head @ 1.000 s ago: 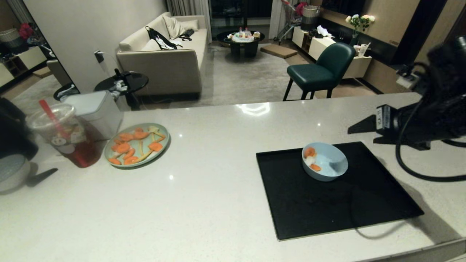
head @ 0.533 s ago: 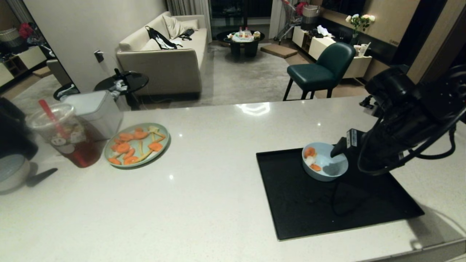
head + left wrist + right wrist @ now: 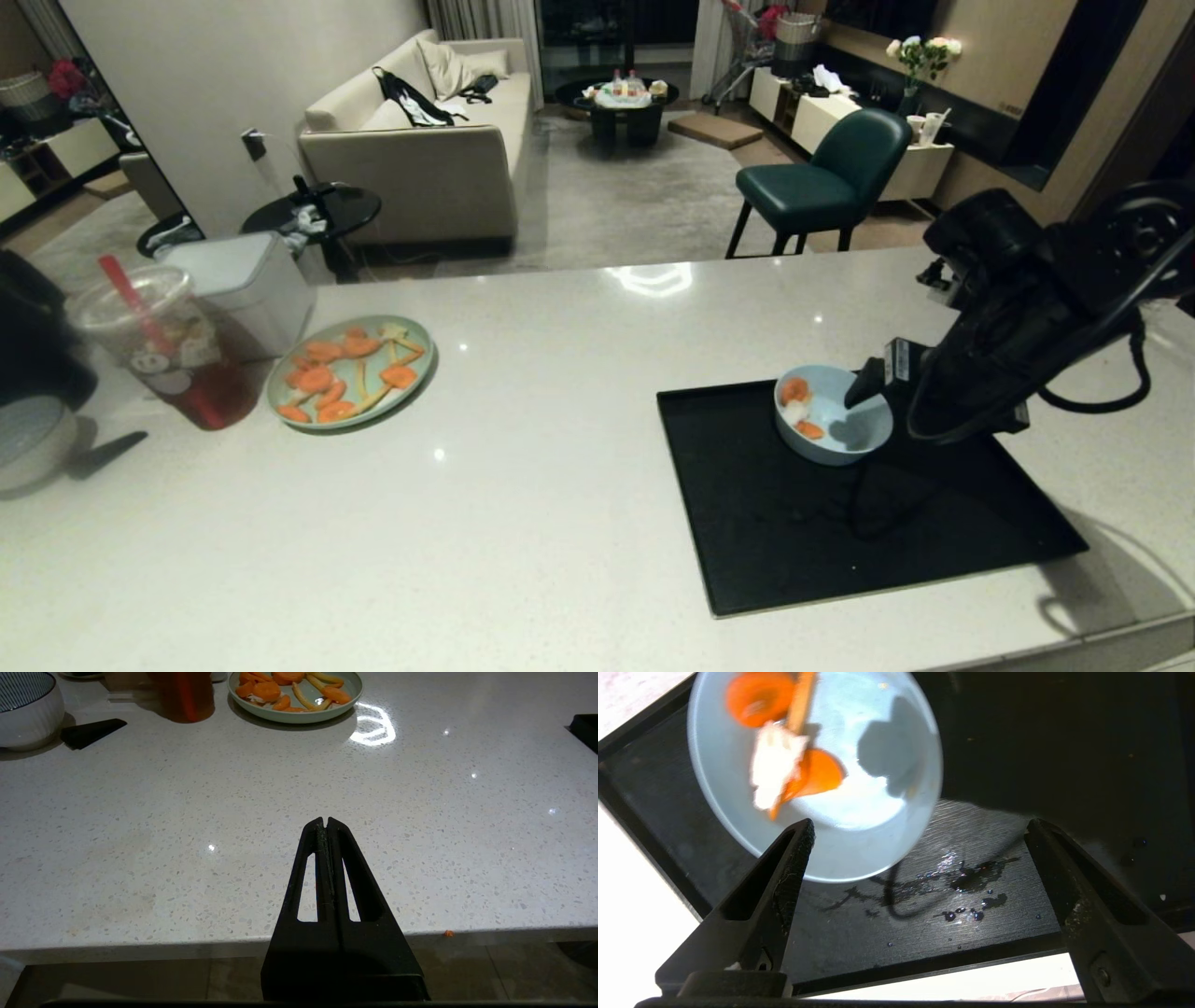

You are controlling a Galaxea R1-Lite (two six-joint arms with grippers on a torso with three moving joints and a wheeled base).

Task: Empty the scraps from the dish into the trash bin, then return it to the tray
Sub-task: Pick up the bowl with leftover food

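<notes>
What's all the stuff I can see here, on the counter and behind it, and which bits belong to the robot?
Small round light-blue bowl: one, on the black tray, far left part.
Carrot and whitish scraps: a few, orange and white, inside the bowl.
Flat rectangular black tray: one, counter's right side.
Pale-green plate: one, carrot slices and yellow strips, counter's left.
Clear plastic cup: one, reddish drink, red straw, beside the plate.
White ribbed bowl: one, far left edge.
Green chair: one, behind the counter.
Beige sofa: one, background.
Right claw: black, open, above the bowl's rim.
Left claw: black, shut, at the counter's near edge.
</notes>
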